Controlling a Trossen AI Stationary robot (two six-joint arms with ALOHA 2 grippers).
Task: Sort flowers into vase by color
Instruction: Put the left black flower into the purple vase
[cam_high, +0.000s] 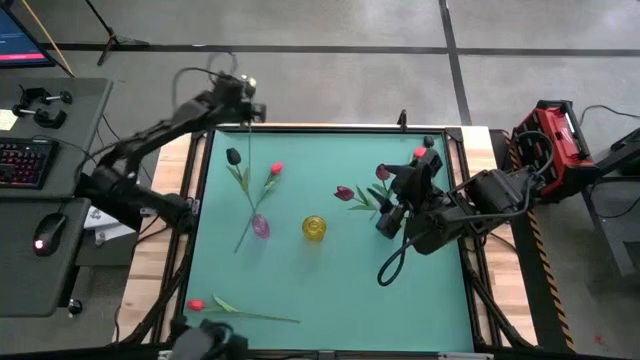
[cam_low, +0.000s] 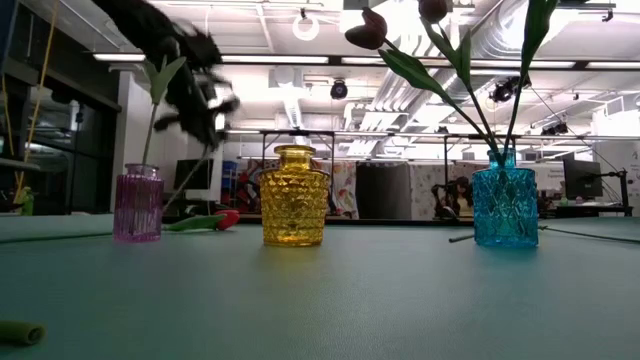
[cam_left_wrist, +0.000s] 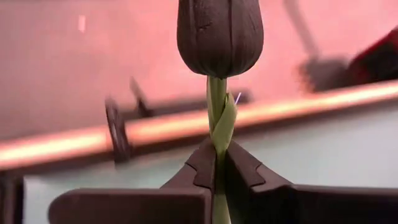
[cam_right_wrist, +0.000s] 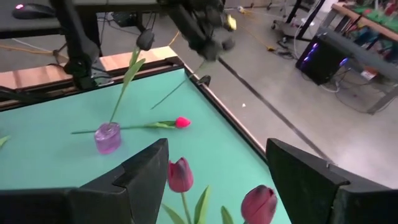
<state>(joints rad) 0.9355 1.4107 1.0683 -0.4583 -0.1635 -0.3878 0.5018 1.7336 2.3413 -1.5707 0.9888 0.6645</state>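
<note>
Teal mat (cam_high: 330, 290) holds three vases, centre frame. Left gripper (cam_left_wrist: 214, 165), upper left, pinches a dark tulip (cam_left_wrist: 219, 34) by its stem, bud above the fingertips. Right gripper (cam_right_wrist: 214, 180) stands spread, right of centre.

Near-black tulip (cam_left_wrist: 219, 34) upright, stem pinched.

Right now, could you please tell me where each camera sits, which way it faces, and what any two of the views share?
High view: overhead, looking straight down on the green table; both dark arms show.
Low view: table height, level across to the purple vase, yellow vase and blue vase; one blurred arm enters from above.
Left wrist view: on the left arm, looking past the left gripper, jaws shut on a near-black tulip.
Right wrist view: on the right arm, looking past the right gripper, jaws open, across the table.
Shared: the purple vase appears in the high, low and right wrist views.
</note>
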